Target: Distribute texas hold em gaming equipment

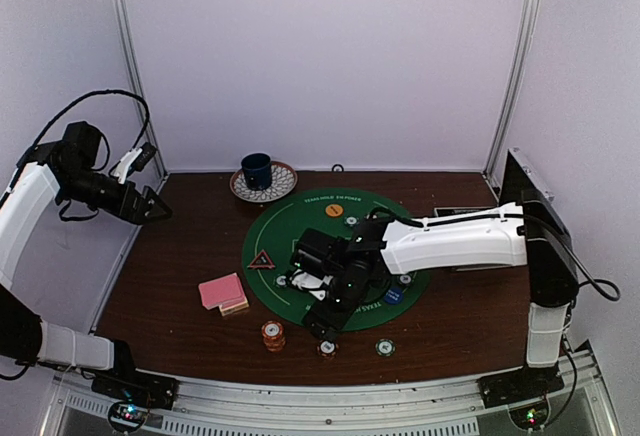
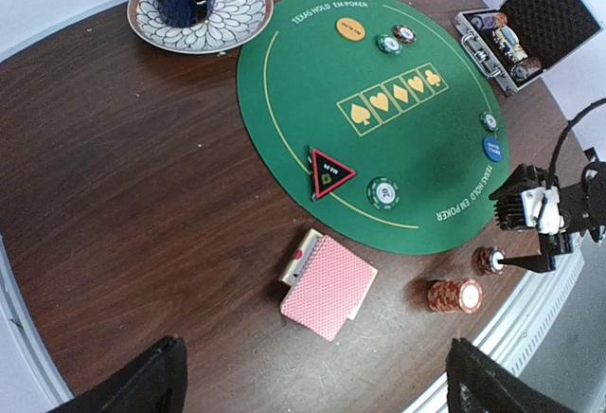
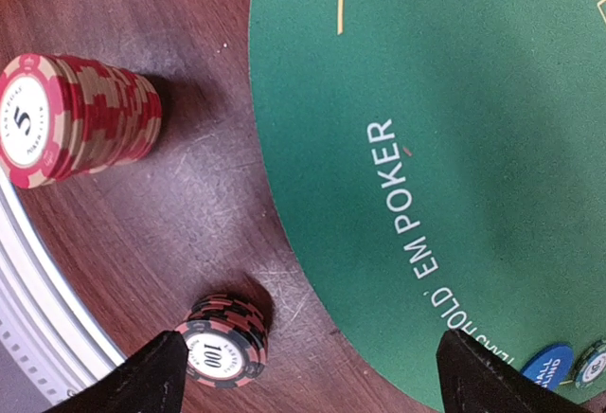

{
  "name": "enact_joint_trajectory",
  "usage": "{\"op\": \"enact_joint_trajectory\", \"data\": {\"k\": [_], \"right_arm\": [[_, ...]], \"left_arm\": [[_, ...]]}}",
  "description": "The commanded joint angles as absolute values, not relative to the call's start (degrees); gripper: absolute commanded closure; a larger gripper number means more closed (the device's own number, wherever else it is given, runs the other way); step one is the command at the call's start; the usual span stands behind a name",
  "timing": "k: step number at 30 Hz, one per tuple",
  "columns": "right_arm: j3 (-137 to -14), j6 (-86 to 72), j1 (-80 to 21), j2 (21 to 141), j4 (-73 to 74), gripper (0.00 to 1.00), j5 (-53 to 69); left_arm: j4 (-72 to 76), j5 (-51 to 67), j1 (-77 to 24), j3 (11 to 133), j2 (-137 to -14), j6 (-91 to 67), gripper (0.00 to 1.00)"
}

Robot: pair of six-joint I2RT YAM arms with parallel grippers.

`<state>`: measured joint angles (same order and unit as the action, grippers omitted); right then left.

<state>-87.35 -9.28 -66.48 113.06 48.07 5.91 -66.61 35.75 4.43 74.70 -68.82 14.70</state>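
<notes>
A round green poker mat [image 1: 300,218] lies mid-table. Pink-backed cards [image 1: 222,291] [image 2: 329,287] sit left of it on the wood. An orange-red chip stack [image 1: 272,334] [image 3: 71,119] and a short dark red "100" chip stack [image 1: 327,348] [image 3: 222,342] stand by the mat's near edge. My right gripper [image 1: 325,321] [image 3: 312,375] hovers open just above there, its left finger [image 3: 156,370] beside the "100" stack, nothing held. My left gripper [image 1: 152,186] [image 2: 317,385] is raised at the far left, open and empty. On the mat lie a red-rimmed triangle [image 2: 329,174], an orange button [image 2: 350,27] and a blue button [image 2: 492,148].
A dark blue mug on a patterned plate [image 1: 283,182] [image 2: 237,6] stands behind the mat. An open metal chip case [image 2: 516,29] sits at the right rear. Single chips lie on the mat [image 2: 383,191] and near the front edge [image 1: 385,347].
</notes>
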Motion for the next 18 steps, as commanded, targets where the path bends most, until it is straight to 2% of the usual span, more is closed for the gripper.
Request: {"op": "enact_joint_trajectory", "data": {"k": [1, 5, 18], "right_arm": [[-86.14, -9.08, -66.44, 113.34, 46.32, 0.04, 6.90], [-86.05, -8.90, -66.37, 113.80, 46.52, 0.06, 7.70], [-83.78, -6.42, -69.21, 114.64, 46.85, 0.18, 10.16]], "left_arm": [[-67.39, 35.54, 4.75, 76.29, -68.34, 15.27, 0.02], [-67.66, 35.50, 4.75, 76.25, -68.12, 15.33, 0.03], [-67.62, 35.69, 4.75, 76.33, -67.89, 15.38, 0.02]]}}
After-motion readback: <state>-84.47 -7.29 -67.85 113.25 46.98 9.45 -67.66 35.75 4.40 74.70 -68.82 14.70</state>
